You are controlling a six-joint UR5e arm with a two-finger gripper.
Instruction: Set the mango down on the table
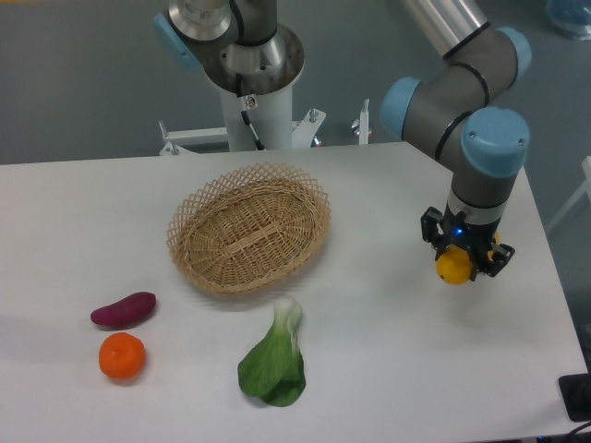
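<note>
The mango (452,268), yellow with an orange tinge, is held between the black fingers of my gripper (459,264), which is shut on it. Only its lower end shows below the fingers. It hangs at the right side of the white table (388,351); I cannot tell whether it touches the surface. The arm comes down from the upper right.
An oval wicker basket (249,229) stands at the table's middle. A purple sweet potato (124,309) and an orange tangerine (123,357) lie at the front left. A green leafy vegetable (275,360) lies front centre. The table's right edge runs near the gripper.
</note>
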